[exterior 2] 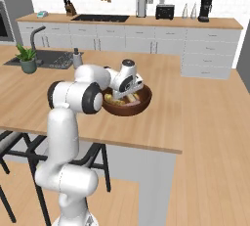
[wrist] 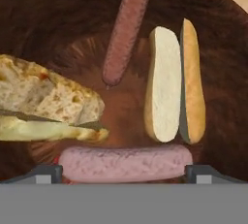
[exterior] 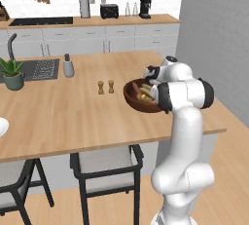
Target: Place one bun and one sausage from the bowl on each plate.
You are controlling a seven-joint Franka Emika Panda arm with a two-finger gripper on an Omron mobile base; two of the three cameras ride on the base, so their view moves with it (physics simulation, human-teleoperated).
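The dark reddish-brown wooden bowl [exterior: 132,100] [exterior 2: 141,105] [wrist: 58,29] stands on the island counter near its right end. In the hand view it holds a pale pink sausage [wrist: 123,164], a darker sausage [wrist: 127,29], a split bun [wrist: 174,85] standing on edge, and a filled, crusty bun [wrist: 48,102]. My gripper [exterior: 146,90] [exterior 2: 125,96] [wrist: 124,175] hangs low over the bowl, open. Its fingertips [wrist: 46,173] stand just past either end of the pink sausage, not touching it. A white rounded shape [exterior: 2,126] shows at the counter's left edge; I cannot tell if it is a plate.
Two small wooden shakers [exterior: 105,87] stand left of the bowl. A grey dispenser [exterior: 68,66], a sink [exterior: 38,68] and a potted plant [exterior: 13,75] lie further left. Stools [exterior: 107,165] are tucked under the counter's near edge.
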